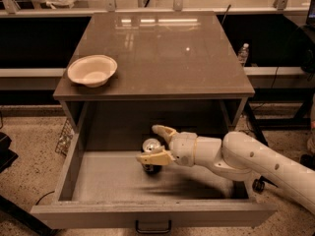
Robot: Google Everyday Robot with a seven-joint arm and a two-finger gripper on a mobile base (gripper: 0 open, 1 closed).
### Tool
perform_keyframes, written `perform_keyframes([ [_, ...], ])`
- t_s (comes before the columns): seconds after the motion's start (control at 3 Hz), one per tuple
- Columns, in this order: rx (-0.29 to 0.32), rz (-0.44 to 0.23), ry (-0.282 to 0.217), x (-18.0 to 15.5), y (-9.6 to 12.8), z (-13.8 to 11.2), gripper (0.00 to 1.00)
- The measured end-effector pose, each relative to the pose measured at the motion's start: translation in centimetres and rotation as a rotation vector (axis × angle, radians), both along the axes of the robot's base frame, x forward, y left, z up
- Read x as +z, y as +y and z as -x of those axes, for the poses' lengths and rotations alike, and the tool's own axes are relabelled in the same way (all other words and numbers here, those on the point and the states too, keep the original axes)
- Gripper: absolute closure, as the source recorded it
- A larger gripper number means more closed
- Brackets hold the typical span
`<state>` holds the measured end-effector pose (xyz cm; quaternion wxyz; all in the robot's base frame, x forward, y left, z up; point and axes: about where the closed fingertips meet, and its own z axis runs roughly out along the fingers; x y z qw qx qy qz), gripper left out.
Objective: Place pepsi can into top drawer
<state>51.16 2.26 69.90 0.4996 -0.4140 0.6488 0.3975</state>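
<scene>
Upright on the drawer's (98,211) smooth pale floor: cylindrical silver-topped can (151,145), flanked by cream fingers (156,157) of hand (147,143), spread apart. Round white bowl (92,71) on glossy brown table (167,58).

Tool (148,143) inside open top drawer (69,173), straddling upright pepsi can (152,146) on drawer floor.

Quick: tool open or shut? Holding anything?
Tool: open, inside the top drawer, fingers apart on either side of the pepsi can, which stands on the drawer floor; apparently not gripping it.
</scene>
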Motion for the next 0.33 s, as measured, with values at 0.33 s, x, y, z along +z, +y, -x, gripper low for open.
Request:
perform_keyframes([
  [0.33,0.001,0.0,0.0,0.01,0.06,0.02,0.0],
])
